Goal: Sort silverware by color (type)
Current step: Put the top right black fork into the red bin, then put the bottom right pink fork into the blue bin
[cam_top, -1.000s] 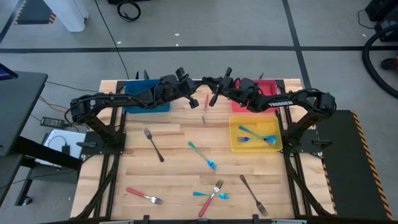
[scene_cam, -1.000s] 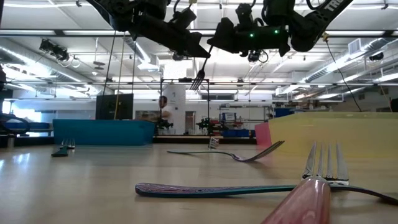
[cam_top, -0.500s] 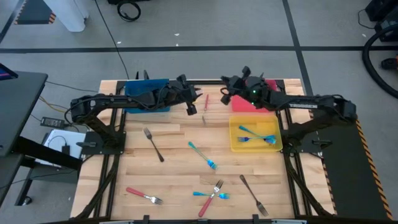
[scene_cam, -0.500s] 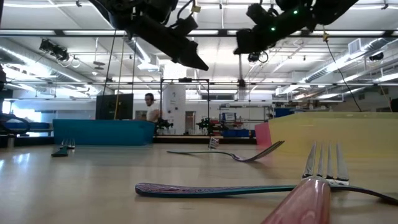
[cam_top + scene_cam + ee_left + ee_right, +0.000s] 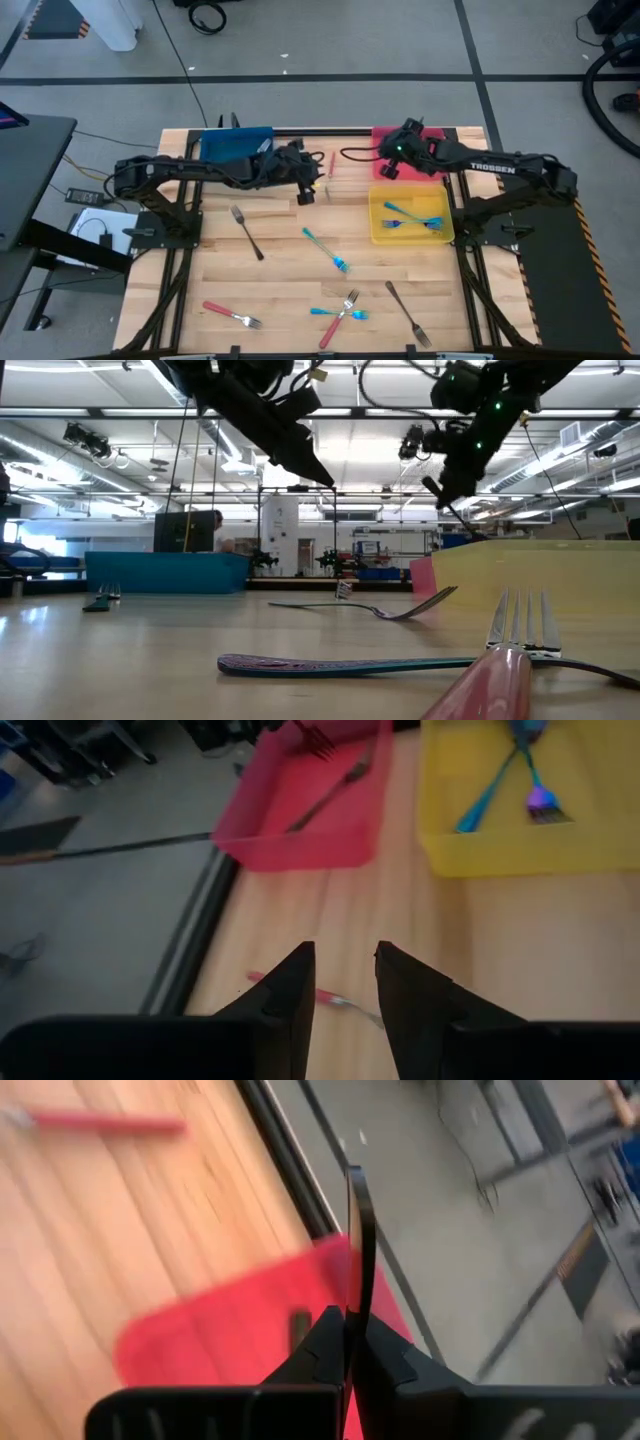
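My right gripper [image 5: 347, 1315] [image 5: 384, 166] is shut on a dark metal fork [image 5: 352, 1230] above the left end of the red tray [image 5: 437, 133]. My left gripper [image 5: 345, 955] [image 5: 307, 188] hangs open and empty over the middle of the far table. A red-handled fork [image 5: 322, 996] [image 5: 331, 162] lies flat on the wood just below it. More forks lie flat on the near half: dark [image 5: 246, 231], blue-handled [image 5: 327, 250], red-handled [image 5: 232, 315], a crossed red and blue pair [image 5: 340, 313], and dark [image 5: 408, 313]. My right gripper pinches the dark fork between its two fingers. The fork's shaft [image 5: 351, 1295] runs along the fingers and sticks out well past their ends, seen edge on, so I cannot tell which end is held. It is lifted clear, over the red tray's corner [image 5: 250, 1330] by the table's far edge.
The blue tray [image 5: 235, 145] stands at the far left. The yellow tray [image 5: 378, 236], just nearer than the red one, holds two blue-handled forks [image 5: 415, 218]. A dark fork [image 5: 335, 790] shows inside the red tray [image 5: 300, 835]. The table's dark frame runs along the far edge.
My left gripper has let go of the dark fork and has drawn back a little toward the near edge, tipping down. My right gripper has kept the fork, swung it toward the table's right as far as the red tray, and turned strongly on the way.
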Controlling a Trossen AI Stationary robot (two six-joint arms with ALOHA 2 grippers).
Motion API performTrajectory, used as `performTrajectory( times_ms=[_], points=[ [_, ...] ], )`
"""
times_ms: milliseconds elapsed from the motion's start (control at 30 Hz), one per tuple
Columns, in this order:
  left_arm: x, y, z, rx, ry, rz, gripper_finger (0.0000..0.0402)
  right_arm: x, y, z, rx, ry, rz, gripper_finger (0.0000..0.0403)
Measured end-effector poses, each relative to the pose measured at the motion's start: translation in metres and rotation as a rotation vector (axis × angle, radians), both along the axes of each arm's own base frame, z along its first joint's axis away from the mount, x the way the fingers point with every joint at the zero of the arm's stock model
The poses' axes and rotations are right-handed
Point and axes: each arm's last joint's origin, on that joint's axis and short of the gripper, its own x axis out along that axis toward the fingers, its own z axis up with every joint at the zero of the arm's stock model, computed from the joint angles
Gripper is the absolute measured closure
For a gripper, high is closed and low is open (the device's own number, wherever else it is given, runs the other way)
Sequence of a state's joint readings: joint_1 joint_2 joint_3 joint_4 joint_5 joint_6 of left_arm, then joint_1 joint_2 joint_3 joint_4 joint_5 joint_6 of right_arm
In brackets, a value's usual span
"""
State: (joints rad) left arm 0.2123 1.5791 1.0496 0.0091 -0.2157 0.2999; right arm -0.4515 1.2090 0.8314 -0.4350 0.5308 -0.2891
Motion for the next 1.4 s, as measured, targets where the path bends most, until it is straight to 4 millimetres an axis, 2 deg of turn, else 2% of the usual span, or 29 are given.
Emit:
performTrajectory(
  times_ms=[333, 733, 1067, 1400],
  points=[
    [0.004, -0.031, -0.003, -0.132, -0.017, -0.012, 0.0292, -0.002, -0.022, -0.03, 0.098, 0.157, -0.07, 0.0384],
    [0.007, -0.069, -0.003, -0.188, -0.032, -0.088, 0.0292, 0.007, -0.029, -0.057, 0.129, 0.281, -0.087, 0.0334],
    [0.008, -0.079, -0.002, -0.341, -0.096, -0.02, 0.0292, 0.004, -0.022, -0.042, -0.027, 0.311, -0.148, 0.0297],
    [0.007, -0.115, -0.003, -0.475, -0.117, -0.042, 0.0292, 0.0, 0.005, -0.011, -0.093, 0.169, -0.117, 0.0296]
  ],
)
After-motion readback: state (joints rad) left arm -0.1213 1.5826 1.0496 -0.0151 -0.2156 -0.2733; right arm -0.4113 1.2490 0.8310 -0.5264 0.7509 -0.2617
